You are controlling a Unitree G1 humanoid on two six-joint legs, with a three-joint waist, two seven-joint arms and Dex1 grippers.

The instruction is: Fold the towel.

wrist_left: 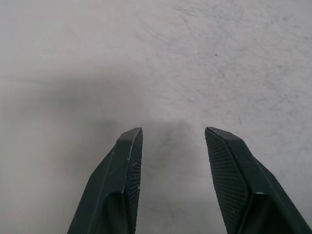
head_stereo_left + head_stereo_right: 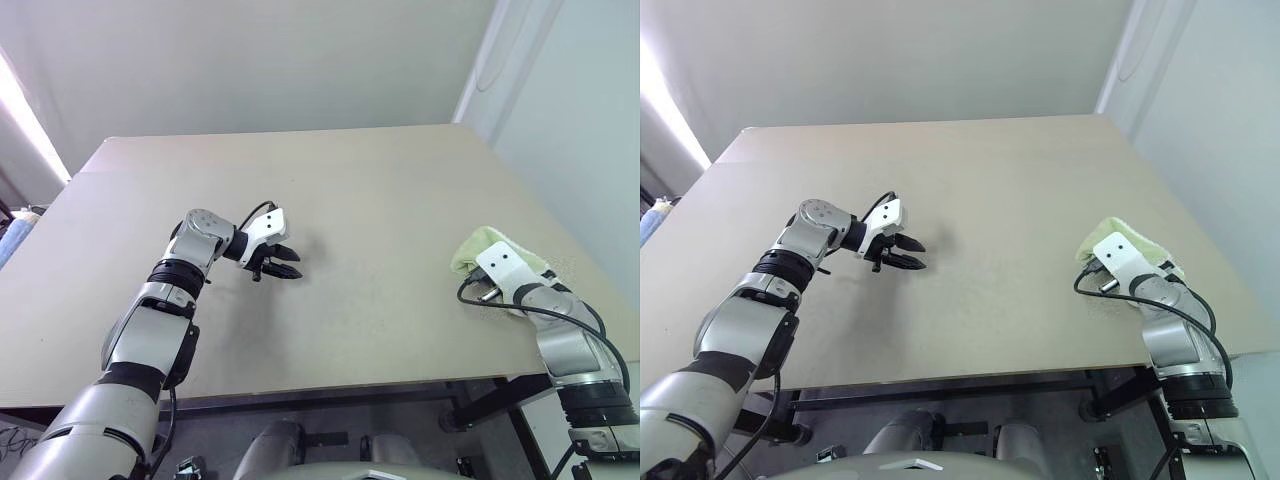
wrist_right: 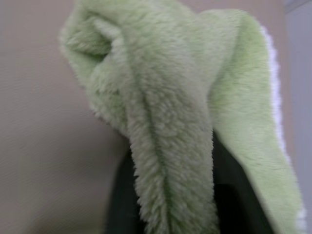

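I see the right claw (image 3: 168,195) with a fold of the towel (image 3: 161,122) between its fingers — bunched just ahead. Left claw (image 1: 173,146) open, empty — bare surface (image 2: 380,190) beneath.

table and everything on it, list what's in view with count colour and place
table: one, beige, spanning the scene, far edge against a pale wall
towel: one, light lime green with white edging, bunched in a small heap near the table's right edge, draped over the right gripper's fingers
cable: one, black, looping along the right wrist
left gripper: one, black fingers on a white and grey wrist, over the middle of the table, jaws apart with nothing between them
right gripper: one, black fingers with a fold of towel between them, at the right edge of the table; whether it is still clamped is unclear
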